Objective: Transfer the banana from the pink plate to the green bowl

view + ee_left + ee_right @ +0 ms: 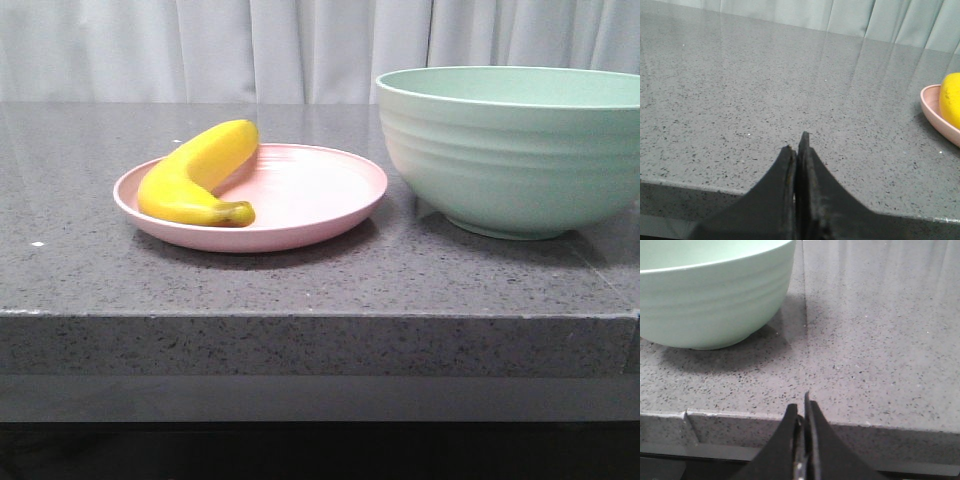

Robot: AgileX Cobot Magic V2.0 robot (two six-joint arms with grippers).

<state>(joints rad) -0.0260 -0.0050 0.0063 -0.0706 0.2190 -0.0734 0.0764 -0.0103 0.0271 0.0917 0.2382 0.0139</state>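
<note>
front view shows the whole setup and neither of my arms: banana (196, 176) lying on the pink plate (330, 205), on its left part, dark stem tip toward the camera, green bowl (512, 150) just beside the plate to the right, all on a grey speckled counter (300, 280). left wrist view shows my left gripper (798, 145) with fingers pressed together, holding nothing, low near the counter's front edge; plate rim and a bit of banana are off to its right. right wrist view shows my right gripper (801, 405) likewise closed and empty, at the counter edge, bowl ahead to its left. no readable writing anywhere.
</note>
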